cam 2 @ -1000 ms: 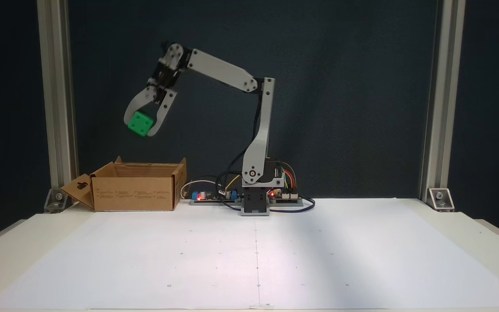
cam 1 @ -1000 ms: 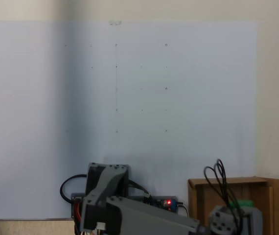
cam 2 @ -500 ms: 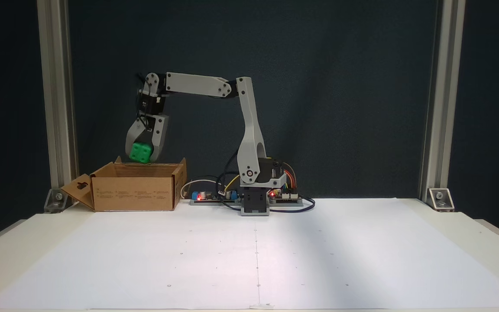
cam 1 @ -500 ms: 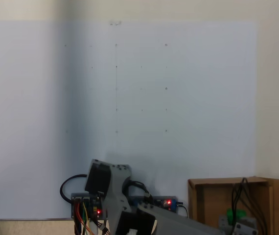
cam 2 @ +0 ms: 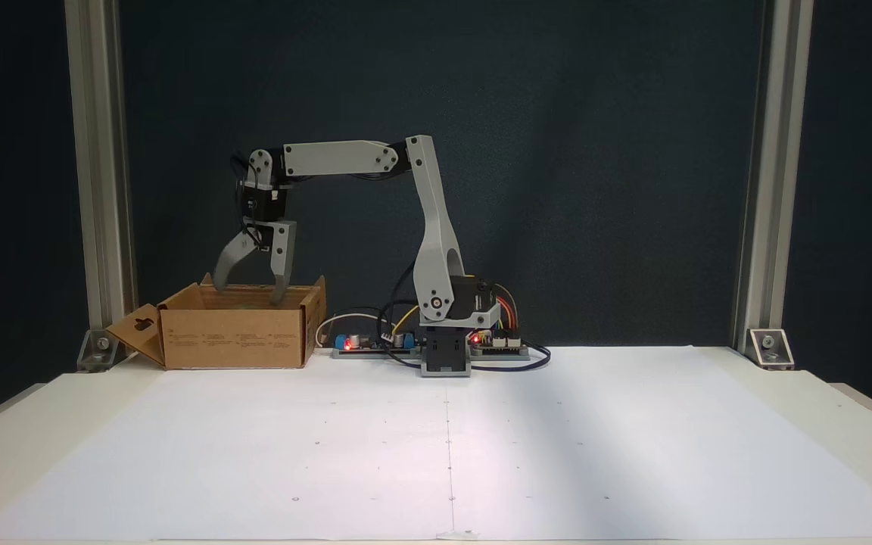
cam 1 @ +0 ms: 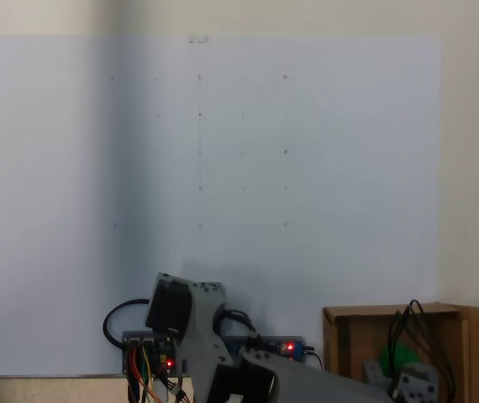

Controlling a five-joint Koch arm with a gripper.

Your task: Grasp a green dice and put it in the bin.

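Gripper (cam 2: 248,291): jaws spread apart, holding nothing, tips dipping just inside the top of the bin.
Green dice (cam 1: 397,357): inside the bin, below the jaws, partly hidden by the arm.
Bin (cam 2: 233,334): on the desk (cam 2: 436,446), left of the arm's base.

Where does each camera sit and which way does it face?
A fixed view: mounted high, looking down over the white paper sheet; the grey arm's base sits at the bottom edge.
Another fixed view: low, in front of the table, facing the dark backdrop; the whole arm shows, open gripper over the brown cardboard box.
Shared: arm, box; the small bright green cube lies inside it.
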